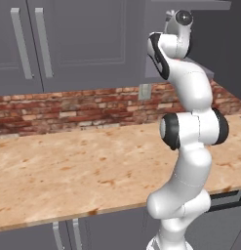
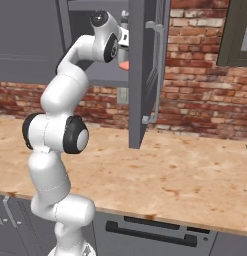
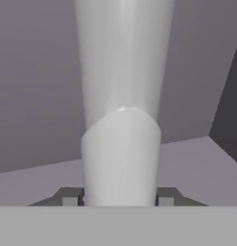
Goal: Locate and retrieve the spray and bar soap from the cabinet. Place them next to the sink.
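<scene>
reaching high into the cabinet point(image 2: 102, 75), a dark grey niche above the surface point(image 2: 195, 175), arm point(image 2: 65, 85) bent upward from the lower part of both base views. inside the niche: the spray point(image 3: 122, 96), standing upright on the flat grey shelf point(image 3: 196, 158), pale grey and close before the hand camera, wider above and narrower below. pinched by the gripper point(image 3: 121, 197), one dark fingertip point(image 3: 71, 197) against its left side and the other against its right, jaws closed on the bottle's lower body. grey back wall behind the bottle, darker side wall at the right of the hand view.

seen from the right base view: a slim bit of the spray point(image 2: 125, 20) just past the wrist, at the edge of an open grey door point(image 2: 145, 70) with a long silver handle point(image 2: 157, 70). bar soap point(image 2: 124, 65) also in the niche, a small salmon-pink patch low on the shelf just below the hand, next to the door's edge; cannot tell whether touching the bottle.

from the left base view: wrist point(image 1: 178, 29) raised at the niche opening, closed grey doors point(image 1: 68, 44) with silver handles to the left. brick wall point(image 1: 68, 107) behind the speckled tan surface below.
</scene>
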Available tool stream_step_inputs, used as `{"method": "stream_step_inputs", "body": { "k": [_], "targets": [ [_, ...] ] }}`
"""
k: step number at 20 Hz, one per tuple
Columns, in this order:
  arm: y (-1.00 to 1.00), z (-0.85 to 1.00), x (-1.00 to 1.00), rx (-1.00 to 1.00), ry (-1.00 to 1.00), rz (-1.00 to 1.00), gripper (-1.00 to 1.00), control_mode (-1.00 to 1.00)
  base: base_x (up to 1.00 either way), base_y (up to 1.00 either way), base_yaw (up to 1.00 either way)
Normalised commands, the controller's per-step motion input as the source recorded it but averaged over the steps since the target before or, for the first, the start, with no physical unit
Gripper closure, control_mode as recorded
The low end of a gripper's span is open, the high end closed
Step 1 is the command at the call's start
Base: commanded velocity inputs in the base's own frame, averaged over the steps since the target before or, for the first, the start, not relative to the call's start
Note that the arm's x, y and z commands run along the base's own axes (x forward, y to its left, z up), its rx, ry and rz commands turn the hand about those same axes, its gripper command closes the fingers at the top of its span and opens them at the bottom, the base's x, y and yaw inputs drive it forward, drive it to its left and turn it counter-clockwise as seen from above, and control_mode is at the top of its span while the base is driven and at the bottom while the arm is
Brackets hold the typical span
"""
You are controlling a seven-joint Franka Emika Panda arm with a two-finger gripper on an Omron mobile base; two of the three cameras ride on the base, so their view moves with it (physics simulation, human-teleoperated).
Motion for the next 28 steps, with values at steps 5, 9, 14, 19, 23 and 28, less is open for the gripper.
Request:
{"method": "stream_step_inputs", "body": {
  "k": [5, 9, 14, 19, 23, 28],
  "targets": [
    [0.30, -0.03, -0.13, -0.01, 0.00, -0.07, 1.00, -1.00, 0.00, 0.00, 0.00],
    [0.26, 0.00, -0.19, -0.01, 0.00, -0.05, 1.00, -1.00, 0.00, 0.00, 0.00],
    [0.20, 0.00, -0.33, -0.03, 0.00, -0.01, 1.00, -1.00, 0.00, 0.00, 0.00],
    [0.16, 0.02, -0.43, -0.06, 0.00, 0.00, 1.00, -1.00, 0.00, 0.00, 0.00],
    [0.02, 0.05, -0.62, -0.03, 0.00, 0.00, 1.00, -1.00, 0.00, 0.00, 0.00],
    [0.03, 0.05, -0.80, -0.02, 0.00, 0.00, 1.00, -1.00, 0.00, 0.00, 0.00]
  ]
}}
